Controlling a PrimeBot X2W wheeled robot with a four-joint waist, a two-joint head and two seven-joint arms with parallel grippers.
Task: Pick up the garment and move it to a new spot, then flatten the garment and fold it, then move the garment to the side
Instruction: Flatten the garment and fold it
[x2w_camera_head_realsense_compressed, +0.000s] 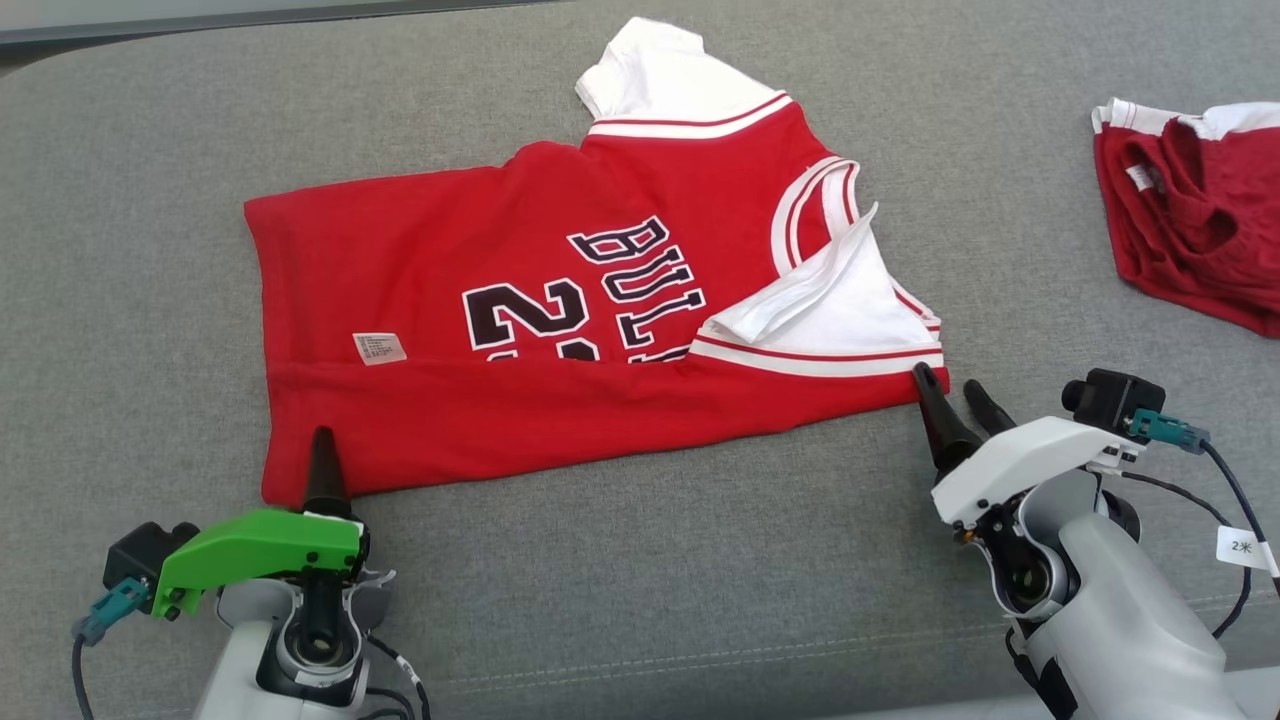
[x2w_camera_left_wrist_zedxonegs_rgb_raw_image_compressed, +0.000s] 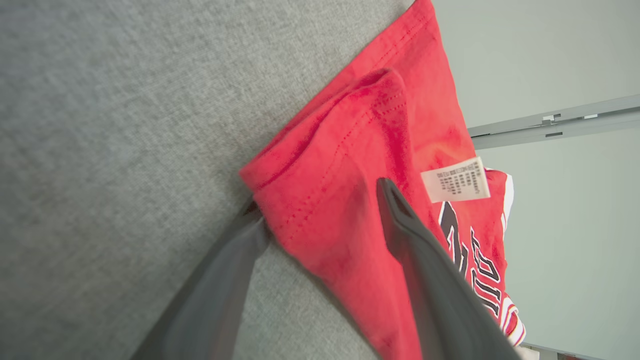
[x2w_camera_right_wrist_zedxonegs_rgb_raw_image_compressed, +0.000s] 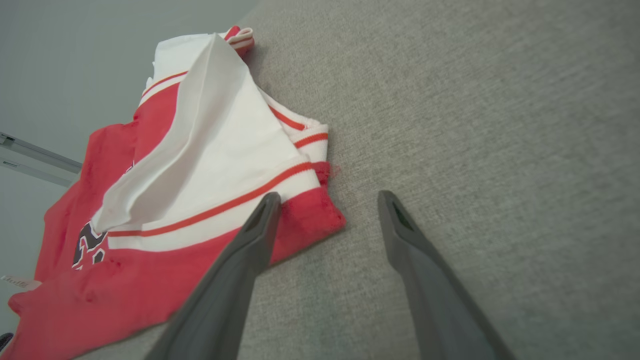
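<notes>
Crumpled red cloth (x2w_camera_head_realsense_compressed: 1190, 215) — grey cushion (x2w_camera_head_realsense_compressed: 640, 560)

Left wrist cover (x2w_camera_head_realsense_compressed: 255, 550) green, right wrist cover (x2w_camera_head_realsense_compressed: 1020, 450) white; dark tapered fingers (x2w_camera_head_realsense_compressed: 936, 422); black cables (x2w_camera_head_realsense_compressed: 1225, 475), teal connectors (x2w_camera_head_realsense_compressed: 1165, 430).

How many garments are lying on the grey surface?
2: the red jersey spread in the middle, and a crumpled red-and-white garment at the right edge, partly out of frame.

Bright, even, diffuse light leaves only faint soft shadows. In both wrist views the fingers (x2w_camera_left_wrist_zedxonegs_rgb_raw_image_compressed: 210, 305) blur toward 6 o'clock; the head view is sharp
</notes>
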